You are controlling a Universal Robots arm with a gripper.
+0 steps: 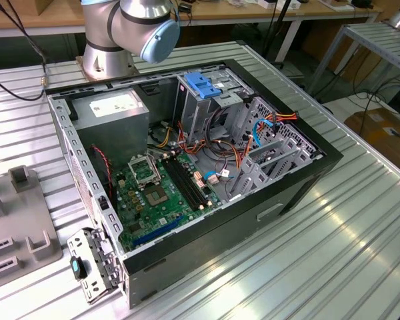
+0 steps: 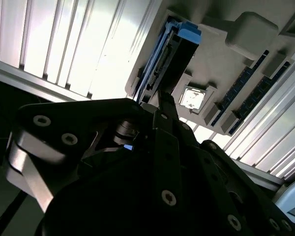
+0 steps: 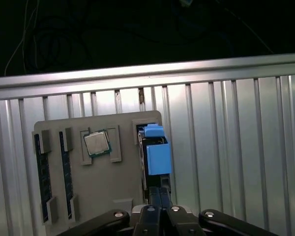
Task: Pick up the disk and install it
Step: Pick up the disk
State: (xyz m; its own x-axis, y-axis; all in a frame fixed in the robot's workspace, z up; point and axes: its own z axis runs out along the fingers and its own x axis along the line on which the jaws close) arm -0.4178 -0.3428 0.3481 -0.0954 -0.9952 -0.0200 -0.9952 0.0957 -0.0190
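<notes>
First wrist view: the disk (image 3: pixel 156 156) stands on edge in the tray (image 3: pixel 108 187), gripper (image 3: pixel 160 191) at its edge; the gripper is shut and empty. Pulled askew, it could jam in its slot.

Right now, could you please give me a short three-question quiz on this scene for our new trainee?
1. True or false: the silver-grey hard disk with the bright blue plastic frame already sits inside the open black computer case.
2. Which item lies in the flat grey holder tray, in the recess next to the disk? A) a square silver processor chip B) a screwdriver C) a cooling fan
3. Fill in: in the first wrist view, the black gripper is nearest to the ____.
Key: 1 false, the disk stands on edge in the holder tray. 2 A. 3 disk.
</notes>
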